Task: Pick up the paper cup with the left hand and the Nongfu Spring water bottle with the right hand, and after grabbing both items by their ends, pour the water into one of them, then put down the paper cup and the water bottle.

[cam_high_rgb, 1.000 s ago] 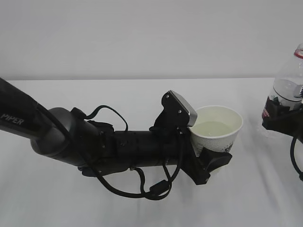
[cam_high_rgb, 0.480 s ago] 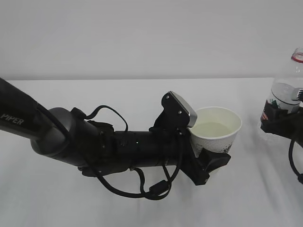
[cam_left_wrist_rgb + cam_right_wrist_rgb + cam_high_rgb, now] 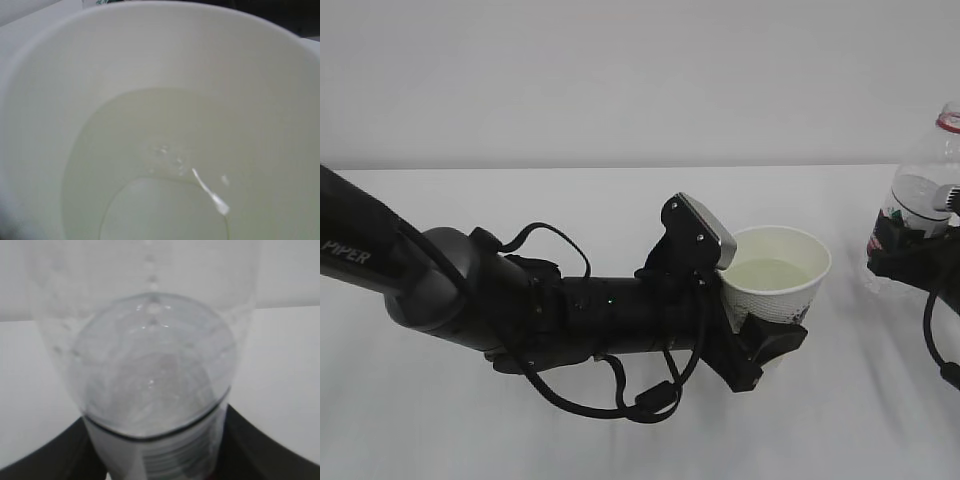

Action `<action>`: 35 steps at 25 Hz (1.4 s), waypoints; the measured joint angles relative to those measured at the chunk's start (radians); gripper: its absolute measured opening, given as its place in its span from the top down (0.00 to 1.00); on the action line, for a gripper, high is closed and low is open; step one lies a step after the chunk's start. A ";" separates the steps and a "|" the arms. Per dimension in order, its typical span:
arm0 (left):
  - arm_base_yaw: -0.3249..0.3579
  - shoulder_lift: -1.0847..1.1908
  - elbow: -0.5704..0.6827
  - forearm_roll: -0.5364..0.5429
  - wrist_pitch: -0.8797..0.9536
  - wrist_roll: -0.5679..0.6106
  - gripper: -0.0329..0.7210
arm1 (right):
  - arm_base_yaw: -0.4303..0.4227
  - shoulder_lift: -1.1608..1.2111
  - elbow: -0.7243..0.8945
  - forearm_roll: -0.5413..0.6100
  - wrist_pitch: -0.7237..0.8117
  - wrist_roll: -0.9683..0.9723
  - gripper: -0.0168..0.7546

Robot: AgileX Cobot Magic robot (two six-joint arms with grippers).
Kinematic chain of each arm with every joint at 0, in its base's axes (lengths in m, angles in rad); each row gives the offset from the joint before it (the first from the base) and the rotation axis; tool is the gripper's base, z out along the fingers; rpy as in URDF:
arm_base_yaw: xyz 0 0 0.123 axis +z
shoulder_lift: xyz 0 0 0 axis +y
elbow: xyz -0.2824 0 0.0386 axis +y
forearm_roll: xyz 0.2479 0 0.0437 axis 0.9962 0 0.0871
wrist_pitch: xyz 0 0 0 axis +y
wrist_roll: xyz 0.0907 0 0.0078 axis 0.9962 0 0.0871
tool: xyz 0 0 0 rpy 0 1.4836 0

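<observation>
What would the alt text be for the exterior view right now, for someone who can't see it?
A black robot arm reaching in from the left holds a white paper cup with water in it, upright in its left gripper above a white table. At the right edge, the right gripper holds a clear water bottle upright, apart from the cup.

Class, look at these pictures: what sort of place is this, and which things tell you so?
Probably a robot test bench: a bare white table, a plain white wall, and a cabled black arm marked PIPER.
</observation>
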 joint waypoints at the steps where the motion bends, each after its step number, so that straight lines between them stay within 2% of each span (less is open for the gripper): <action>1: 0.000 0.000 0.000 0.000 0.000 0.000 0.23 | 0.000 0.000 0.000 0.000 0.000 0.000 0.44; 6: 0.000 0.000 0.000 0.000 0.000 0.000 0.23 | 0.000 0.000 0.000 0.000 0.000 0.000 0.42; 11: 0.000 0.000 0.000 0.000 0.000 0.000 0.23 | 0.000 0.001 0.000 0.000 -0.001 0.000 0.32; 15: 0.000 0.000 0.000 0.000 0.000 0.000 0.23 | 0.000 0.001 0.000 0.000 -0.001 0.002 0.28; 20: 0.000 0.000 0.000 0.000 0.000 0.000 0.23 | 0.000 0.001 -0.002 -0.009 -0.008 0.002 0.15; 26: 0.000 0.000 0.000 0.000 0.000 0.000 0.23 | 0.000 0.001 0.003 -0.026 -0.014 0.005 0.12; 35: 0.000 0.000 0.000 0.000 0.000 0.000 0.23 | 0.000 -0.079 0.115 -0.033 -0.016 0.005 0.12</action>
